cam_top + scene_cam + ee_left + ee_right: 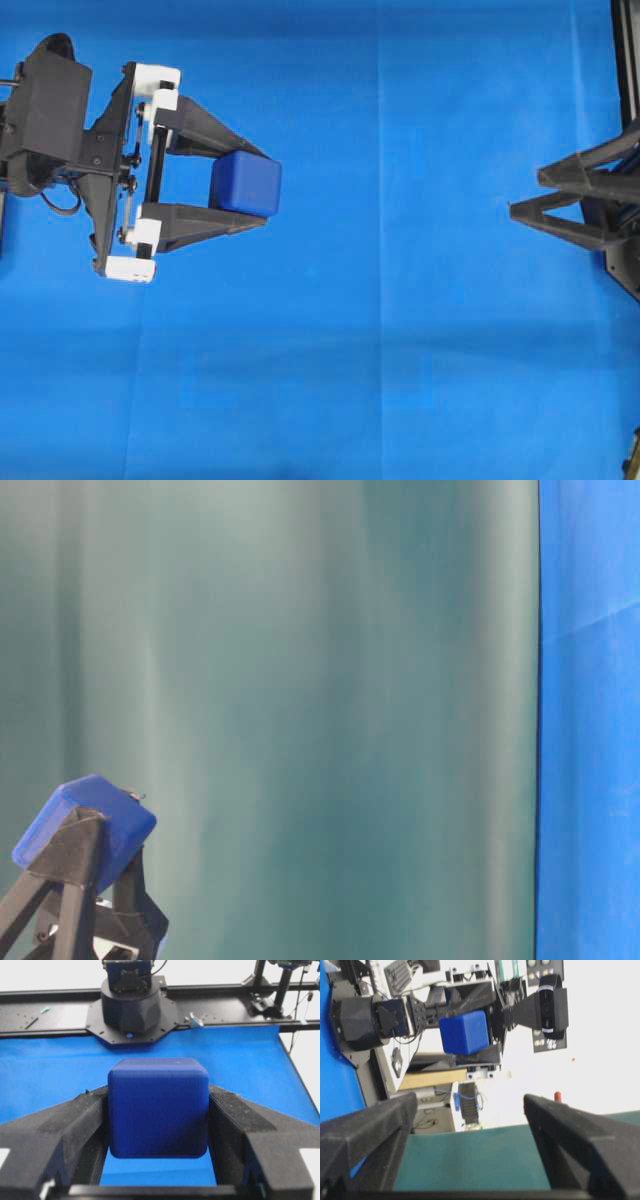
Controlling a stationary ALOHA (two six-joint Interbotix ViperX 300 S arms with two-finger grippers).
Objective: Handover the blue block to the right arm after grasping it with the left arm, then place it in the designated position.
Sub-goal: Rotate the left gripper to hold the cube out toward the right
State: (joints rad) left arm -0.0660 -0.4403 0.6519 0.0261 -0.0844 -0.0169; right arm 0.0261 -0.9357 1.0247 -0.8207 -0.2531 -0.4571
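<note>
Blue block held aloft in your left gripper, right gripper waiting apart.

Over the blue cloth (400, 350), your left gripper (255, 186) is clamped on the blue block (247, 184), pinching it between both fingertips clear of the cloth. Well across the cloth, your right gripper (525, 194) faces it with fingers spread and nothing between them.

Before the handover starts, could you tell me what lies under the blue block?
The blue block is clamped in the left gripper above the blue cloth. The cloth directly beneath is hidden by the block.
</note>
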